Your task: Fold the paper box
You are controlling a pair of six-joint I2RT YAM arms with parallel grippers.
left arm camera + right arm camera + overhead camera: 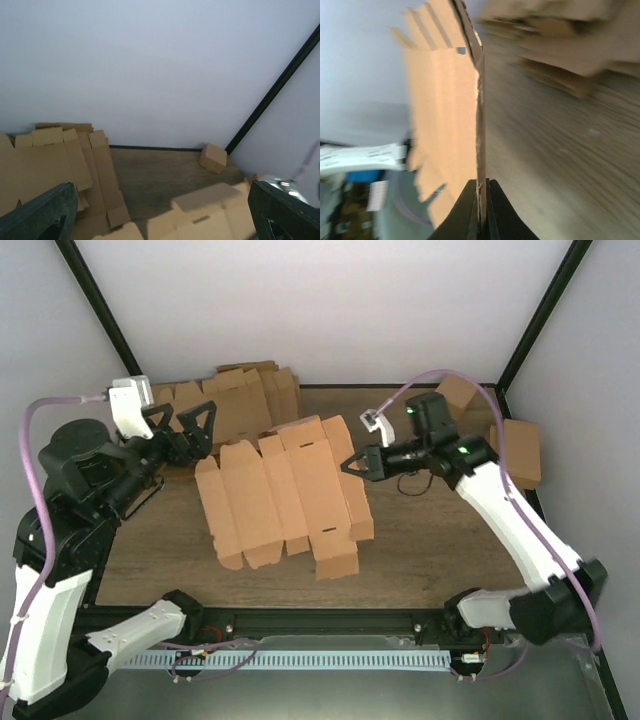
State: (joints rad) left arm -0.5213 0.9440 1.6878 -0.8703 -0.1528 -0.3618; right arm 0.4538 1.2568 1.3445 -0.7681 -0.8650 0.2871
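Lab test cell: white walls (330,300), black frame (103,305), wooden tabletop (430,540).

Held up above the middle of the table (430,550), there's the paper box (285,495), spread out as a sheet and running slantwise from far left to near right. The right gripper (352,464) sits at its right edge, and the wrist view shows that edge pinched between the fingertips. The left gripper (190,425) is just off the sheet's far-left corner, apart from it. Behind that gripper, against the back wall, lies the pile of flat blanks (245,395). In the far right corner is a small box (457,392), with another box (520,452) nearer, along the right edge behind the right arm.
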